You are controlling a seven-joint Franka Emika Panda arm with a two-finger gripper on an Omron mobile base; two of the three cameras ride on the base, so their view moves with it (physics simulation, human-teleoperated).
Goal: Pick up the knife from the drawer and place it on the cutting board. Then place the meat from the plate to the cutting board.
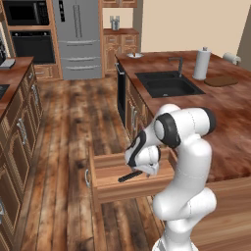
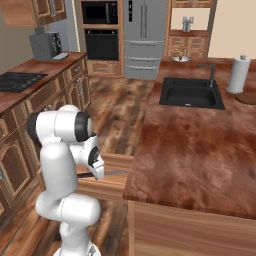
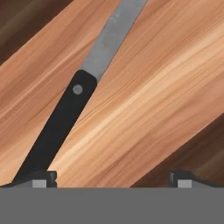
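The two dark fingertips (image 3: pixel 43 178) stand wide apart and hold nothing. The gripper (image 3: pixel 111 179) hangs low inside the open drawer (image 1: pixel 105 171), right over the knife (image 3: pixel 65 118). The knife lies flat on the light wood floor of the drawer. Its black handle runs up from just by one fingertip, and its thin grey blade points away toward the far edge of the hand view. In the left base view the black handle of the knife pokes out to the left from under the white hand. The drawer sticks out from the side of the counter (image 1: pixel 230 127) toward the wood floor. Far back on the counter, the dark cutting board (image 1: pixel 221 81) lies to the right of a paper towel roll (image 1: pixel 201 63). A black sink (image 1: pixel 166 83) sits left of that roll.
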